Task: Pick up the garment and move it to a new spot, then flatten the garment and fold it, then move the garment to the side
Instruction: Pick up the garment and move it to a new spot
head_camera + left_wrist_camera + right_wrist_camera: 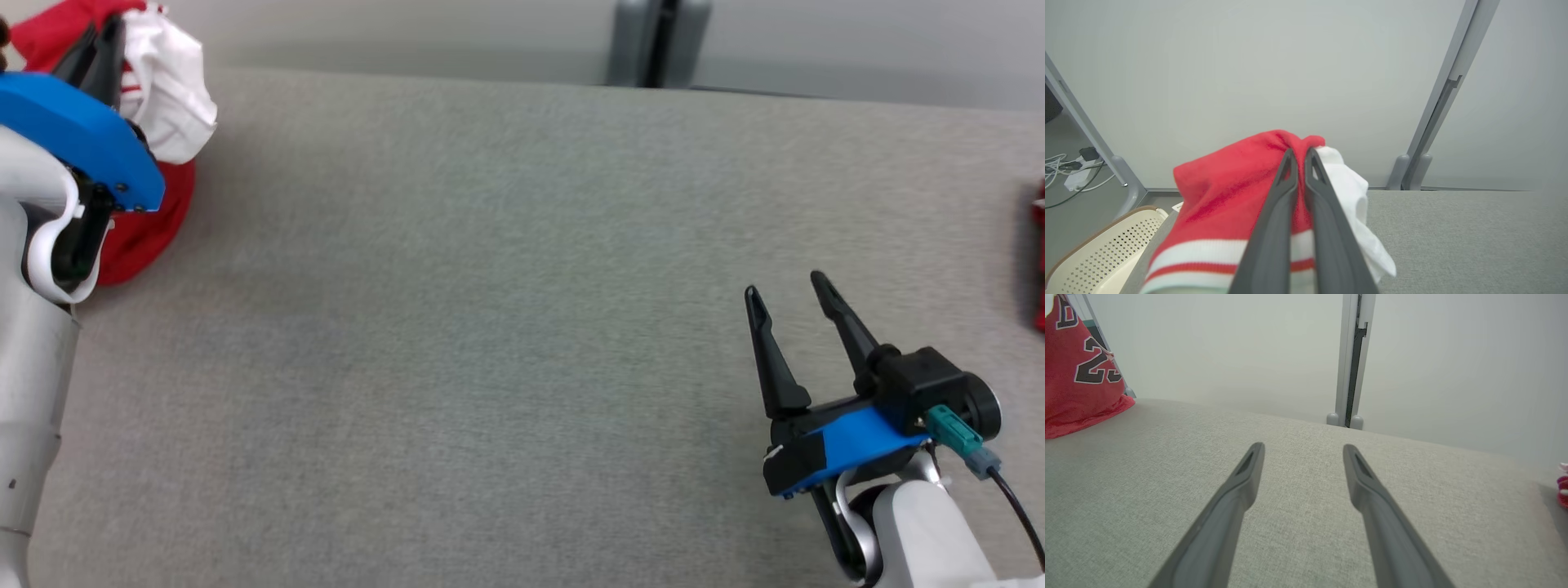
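Gripper, right (784,286): near right corner of tabletop (457,310), fingers spread wide, nothing held.
Gripper, left (1300,152): far left corner, fingers pinched together on garment (1224,188).
Garment: red and white, bunched, lifted, lower folds touching far left edge.

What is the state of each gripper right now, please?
Left gripper: shut on the red and white fabric garment.
Right gripper: open, holding nothing.
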`<state>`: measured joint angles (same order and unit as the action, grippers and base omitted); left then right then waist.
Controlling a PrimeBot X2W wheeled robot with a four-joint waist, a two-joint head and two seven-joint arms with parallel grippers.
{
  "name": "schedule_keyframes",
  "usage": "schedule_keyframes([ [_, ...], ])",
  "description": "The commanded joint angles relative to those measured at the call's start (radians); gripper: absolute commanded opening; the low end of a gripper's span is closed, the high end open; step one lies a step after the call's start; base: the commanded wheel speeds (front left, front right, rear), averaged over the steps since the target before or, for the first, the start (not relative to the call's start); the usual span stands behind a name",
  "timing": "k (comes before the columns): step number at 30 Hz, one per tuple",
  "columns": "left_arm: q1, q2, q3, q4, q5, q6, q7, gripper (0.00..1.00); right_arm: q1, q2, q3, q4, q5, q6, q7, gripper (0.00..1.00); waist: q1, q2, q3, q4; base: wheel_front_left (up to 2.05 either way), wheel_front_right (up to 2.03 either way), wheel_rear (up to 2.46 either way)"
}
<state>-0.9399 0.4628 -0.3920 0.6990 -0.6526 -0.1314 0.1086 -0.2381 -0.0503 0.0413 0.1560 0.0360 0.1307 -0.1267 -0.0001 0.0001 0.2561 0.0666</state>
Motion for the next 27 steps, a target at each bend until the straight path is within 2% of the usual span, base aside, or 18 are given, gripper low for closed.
schedule_keyframes([
  [1,-0.017,0.007,-0.010,-0.037,0.005,0.002,0.008,0.00,0.018,-0.001,0.002,0.022,0.016,0.000,-0.018,1.00,0.0001,-0.0001,-0.081,-0.081,0.00,0.00,0.00],
  [6,-0.038,-0.021,-0.031,-0.176,-0.016,0.003,0.056,0.00,0.032,0.000,-0.003,0.083,0.055,0.000,-0.058,1.00,0.0001,-0.0001,-0.144,-0.167,0.00,0.00,0.00],
  [8,-0.043,-0.034,-0.032,-0.206,-0.025,0.006,0.067,0.00,0.034,-0.001,-0.007,0.092,0.060,0.000,-0.064,1.00,0.0001,-0.0001,-0.150,-0.181,0.00,0.00,0.00],
  [9,-0.055,-0.066,-0.033,-0.267,-0.045,0.014,0.084,0.00,0.039,0.000,-0.012,0.106,0.067,0.000,-0.075,1.00,0.0001,-0.0001,-0.157,-0.206,0.00,0.00,0.00],
  [10,-0.055,-0.066,-0.033,-0.267,-0.045,0.014,0.084,0.00,0.039,0.000,-0.012,0.106,0.067,0.000,-0.075,1.00,0.0001,-0.0001,-0.157,-0.206,0.00,0.00,0.00],
  [17,-0.045,-0.204,-0.043,-0.439,-0.109,0.070,0.089,0.00,0.031,0.000,-0.031,0.137,0.084,0.000,-0.102,1.00,0.0001,-0.0001,-0.126,-0.263,0.00,0.00,0.00],
  [21,0.055,-0.246,-0.074,-0.434,-0.106,0.097,0.062,0.00,0.019,0.000,-0.028,0.150,0.094,0.000,-0.114,1.00,0.0001,-0.0001,-0.092,-0.277,0.00,0.00,0.00],
  [27,0.234,-0.234,-0.082,-0.292,-0.094,0.120,-0.036,0.00,-0.006,0.000,-0.011,0.170,0.108,0.000,-0.125,1.00,0.0001,-0.0001,-0.038,-0.292,0.00,0.00,0.00],
])
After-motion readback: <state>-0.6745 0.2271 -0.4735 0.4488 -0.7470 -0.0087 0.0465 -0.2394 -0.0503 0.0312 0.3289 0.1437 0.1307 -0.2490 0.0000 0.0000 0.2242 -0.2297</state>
